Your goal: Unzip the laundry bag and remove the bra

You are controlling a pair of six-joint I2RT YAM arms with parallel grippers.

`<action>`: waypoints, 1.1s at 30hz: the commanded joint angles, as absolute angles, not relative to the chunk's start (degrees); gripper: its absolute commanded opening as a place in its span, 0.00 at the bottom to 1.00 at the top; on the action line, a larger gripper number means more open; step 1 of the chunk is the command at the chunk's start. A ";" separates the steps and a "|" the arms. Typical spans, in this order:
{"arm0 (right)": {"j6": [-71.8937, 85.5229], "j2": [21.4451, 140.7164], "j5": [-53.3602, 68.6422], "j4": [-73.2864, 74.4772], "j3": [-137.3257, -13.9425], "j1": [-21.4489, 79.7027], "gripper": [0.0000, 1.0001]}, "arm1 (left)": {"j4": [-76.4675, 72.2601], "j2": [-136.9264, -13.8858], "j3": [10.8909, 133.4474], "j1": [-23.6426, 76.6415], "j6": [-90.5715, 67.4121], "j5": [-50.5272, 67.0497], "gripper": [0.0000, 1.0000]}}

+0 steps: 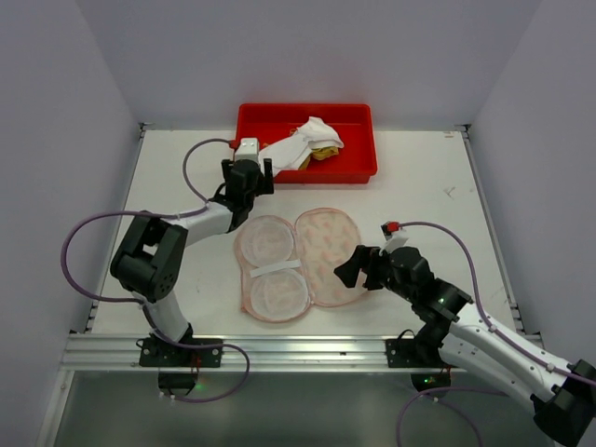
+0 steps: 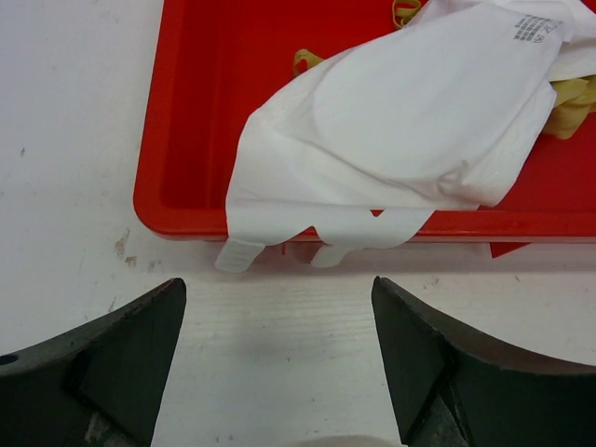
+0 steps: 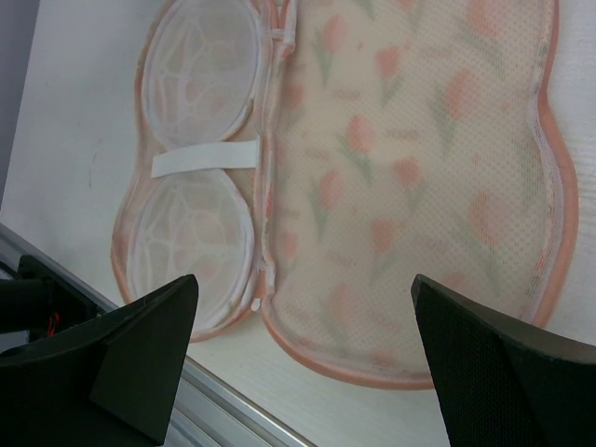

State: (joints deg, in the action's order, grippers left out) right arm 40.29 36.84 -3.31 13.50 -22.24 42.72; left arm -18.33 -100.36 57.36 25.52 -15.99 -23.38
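Black two-finger right gripper [image 1: 352, 270] nearest, at the near right lobe of the bag. Fingers spread wide, pinching nothing; in the right wrist view [image 3: 307, 317] held above the fabric, apart from it.

Just beyond and left of it, peanut-shaped peach-beige fabric laundry bag [image 1: 298, 261] with pink zip edging. Lies flat on the white table [image 1: 419, 186], unzipped and folded out into two halves side by side. Left half [image 3: 200, 140]: pale lining with two round white mesh cups and a white band across the waist. Right half [image 3: 410, 168]: peach mesh with orange-red and green flower print. No garment inside.

Farther back on the left, black left gripper [image 1: 251, 168], between the bag and the tray. Fingers apart and empty; in the left wrist view [image 2: 279, 354] over bare table just short of the tray's front wall.

Farthest, rectangular red plastic tray [image 1: 365, 173] at the back edge of the table. Holds the soft white bra [image 1: 312, 142] with mustard-yellow parts, bunched up. Drapes over the front left rim [image 2: 177, 219], white cup [image 2: 410, 140] uppermost, two small white tabs hanging down outside the wall toward the table.
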 commanded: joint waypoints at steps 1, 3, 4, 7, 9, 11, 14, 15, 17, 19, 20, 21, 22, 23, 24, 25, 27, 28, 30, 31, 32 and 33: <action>40.25 36.30 -3.08 11.07 -22.15 42.63 0.99 | -25.14 -102.30 59.15 25.49 -17.14 -23.03 0.84; 40.25 36.04 -3.16 11.34 -22.06 42.63 0.99 | -24.09 -101.87 60.99 25.49 -17.31 -23.03 0.84; 40.25 36.04 -3.34 11.25 -22.06 42.63 0.99 | -23.73 -101.78 61.69 25.58 -17.66 -23.03 0.84; 39.99 36.47 -3.51 11.25 -22.15 42.63 0.99 | -21.89 -103.44 67.22 25.58 -15.57 -21.89 0.84; 39.73 37.26 -3.60 11.34 -22.59 42.63 0.99 | -18.47 -107.20 73.78 25.58 -14.25 -21.97 0.85; 39.73 37.53 -3.43 11.60 -22.85 42.63 0.99 | -14.97 -110.11 78.11 25.58 -11.08 -21.36 0.85; 39.90 37.27 -3.43 11.86 -22.59 42.63 0.99 | -9.96 -116.87 85.94 25.49 -8.35 -20.74 0.85; 39.90 37.18 -3.51 11.87 -22.50 42.63 0.99 | -9.06 -118.03 89.09 25.49 -7.74 -20.13 0.85; 40.08 37.09 -3.52 12.04 -22.33 42.54 0.99 | -6.17 -120.14 91.92 25.49 -6.24 -17.67 0.85; 40.43 37.26 -3.34 12.04 -22.24 42.54 0.99 | -4.23 -122.34 95.34 25.49 -4.84 -14.87 0.85; 40.52 37.53 -3.34 12.04 -22.24 42.54 0.99 | -2.57 -122.95 96.23 25.49 -4.75 -12.85 0.85; 40.69 37.70 -3.17 12.04 -22.15 42.54 0.99 | -2.11 -123.57 96.76 25.49 -4.75 -11.79 0.86; 40.87 37.79 -3.16 12.04 -22.15 42.54 0.99 | -1.85 -123.66 97.03 25.49 -4.75 -10.04 0.86; 40.96 38.14 -3.16 11.95 -22.06 42.54 0.99 | -1.67 -123.58 97.03 25.49 -4.57 -9.24 0.86; 41.04 38.23 -3.08 11.95 -22.06 42.54 0.99 | -1.58 -123.31 97.03 25.49 -4.40 -8.45 0.86; 41.04 38.41 -2.99 11.95 -22.06 42.45 0.99 | -1.50 -123.22 96.94 25.49 -4.05 -7.48 0.86; 41.04 38.58 -2.81 11.87 -21.97 42.54 0.99 | -0.97 -122.78 96.86 25.49 -3.61 -6.68 0.87; 41.04 38.67 -2.81 11.78 -21.97 42.54 0.99 | -0.88 -122.78 96.86 25.49 -3.08 -6.68 0.87; 41.13 38.85 -2.72 11.69 -21.97 42.54 0.99 | -0.09 -123.31 97.29 25.49 -2.47 -7.38 0.87; 41.13 38.85 -2.72 11.69 -21.97 42.54 0.99 | -0.09 -123.75 97.73 25.49 -1.76 -8.43 0.86; 41.22 39.02 -2.72 11.69 -21.97 42.54 0.99 | 2.78 -124.19 98.17 25.49 -1.41 -8.79 0.86; 41.22 39.02 -2.81 11.69 -22.06 42.54 0.99 | 3.60 -124.89 99.22 25.49 -1.06 -8.96 0.86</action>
